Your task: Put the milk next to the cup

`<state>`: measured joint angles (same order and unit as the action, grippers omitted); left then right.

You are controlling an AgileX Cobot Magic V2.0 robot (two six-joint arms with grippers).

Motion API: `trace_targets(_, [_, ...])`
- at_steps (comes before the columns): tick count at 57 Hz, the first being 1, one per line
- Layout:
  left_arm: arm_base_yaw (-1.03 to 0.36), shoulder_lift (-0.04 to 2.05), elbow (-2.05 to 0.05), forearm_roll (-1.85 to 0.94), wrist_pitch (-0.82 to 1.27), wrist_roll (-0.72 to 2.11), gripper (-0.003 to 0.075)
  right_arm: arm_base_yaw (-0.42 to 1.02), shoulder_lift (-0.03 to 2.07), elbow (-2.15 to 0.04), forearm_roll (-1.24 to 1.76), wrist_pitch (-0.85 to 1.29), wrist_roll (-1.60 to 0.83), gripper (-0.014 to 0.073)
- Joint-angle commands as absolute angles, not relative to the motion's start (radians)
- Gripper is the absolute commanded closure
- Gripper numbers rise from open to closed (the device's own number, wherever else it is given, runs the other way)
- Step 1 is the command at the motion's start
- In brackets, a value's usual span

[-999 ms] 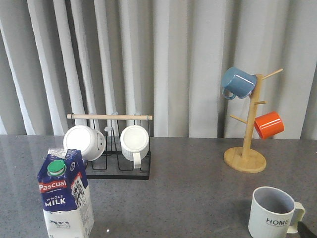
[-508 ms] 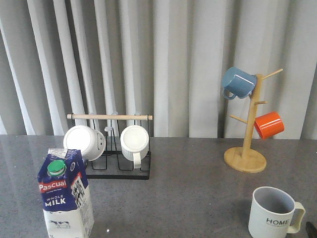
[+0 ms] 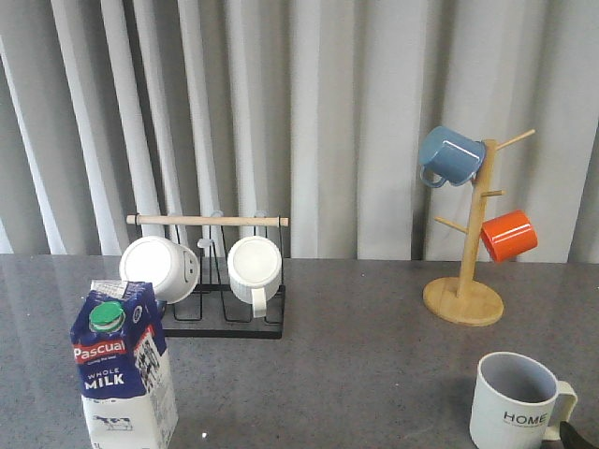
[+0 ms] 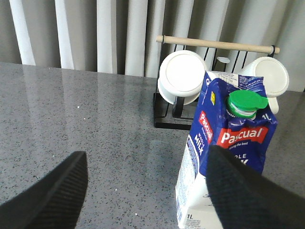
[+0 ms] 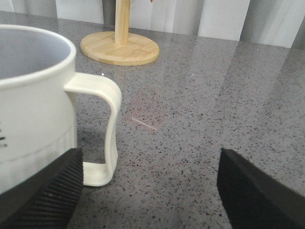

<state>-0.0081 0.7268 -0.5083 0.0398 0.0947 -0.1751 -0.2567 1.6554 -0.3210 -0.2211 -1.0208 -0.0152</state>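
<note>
The milk (image 3: 124, 374), a blue and white carton with a green cap, stands upright at the table's front left. In the left wrist view the milk (image 4: 224, 143) is just beyond my open left gripper (image 4: 147, 191), off toward one finger and partly hidden by it. The cup (image 3: 515, 402), pale with "HOME" on it, stands at the front right. My right gripper (image 5: 150, 191) is open, and the cup (image 5: 33, 109) sits beside one finger with its handle (image 5: 108, 129) turned toward the gap. Only a dark tip of the right gripper (image 3: 576, 436) shows in the front view.
A black wire rack (image 3: 220, 323) with a wooden bar holds two white mugs behind the milk. A wooden mug tree (image 3: 463, 299) at the back right carries a blue mug (image 3: 447, 154) and an orange mug (image 3: 508, 236). Grey curtain closes the back.
The dark tip of my right gripper at the lower right corner shrank from view, then came back a little. The milk and the cup have not moved.
</note>
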Motion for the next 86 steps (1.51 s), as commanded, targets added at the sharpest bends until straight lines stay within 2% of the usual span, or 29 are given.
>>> trace_targets(1, [-0.013,0.722,-0.542,0.037,0.018,-0.177,0.0229,-0.264,1.653,-0.351,-0.218,-1.108,-0.013,0.0019])
trace_targets(17, [-0.013,0.722,-0.542,0.037,0.018,-0.177,0.0229,-0.264,1.724,-0.424,-0.223,-1.113,0.015,0.0022])
trace_targets(27, [-0.013,0.722,-0.542,0.037,0.018,-0.177,0.0229,-0.264,1.78,-0.513,-0.272,-1.101,0.071,0.0083])
trace_targets(32, [-0.013,0.722,-0.542,0.037,0.018,-0.177,0.0229,-0.261,1.8,-0.549,-0.305,-1.098,0.101,0.019])
trace_targets(35, [-0.013,0.722,-0.542,0.037,0.018,-0.177,0.0229,-0.261,1.802,-0.559,-0.335,-1.102,0.127,0.0307])
trace_targets(41, [-0.013,0.722,-0.542,0.037,0.018,-0.177,0.0229,-0.249,1.782,-0.558,-0.377,-1.126,0.182,0.0607])
trace_targets(47, [-0.013,0.722,-0.542,0.037,0.018,-0.177,0.0229,-0.185,1.742,-0.558,-0.359,-1.123,0.242,0.06])
trace_targets(58, [-0.013,0.722,-0.542,0.037,0.018,-0.177,0.0229,0.045,1.701,-0.566,-0.108,-1.101,0.209,0.0599])
trace_targets(72, [-0.013,0.722,-0.542,0.037,0.018,-0.177,0.0229,0.337,1.739,-0.658,0.209,-1.009,0.0,0.0599])
trace_targets(79, [-0.013,0.722,-0.542,0.037,0.018,-0.177,0.0229,0.407,1.785,-0.685,0.297,-1.033,-0.031,0.0599])
trace_targets(86, [-0.013,0.722,-0.542,0.037,0.018,-0.177,0.0229,0.419,1.834,-0.686,0.315,-1.054,-0.028,0.0599])
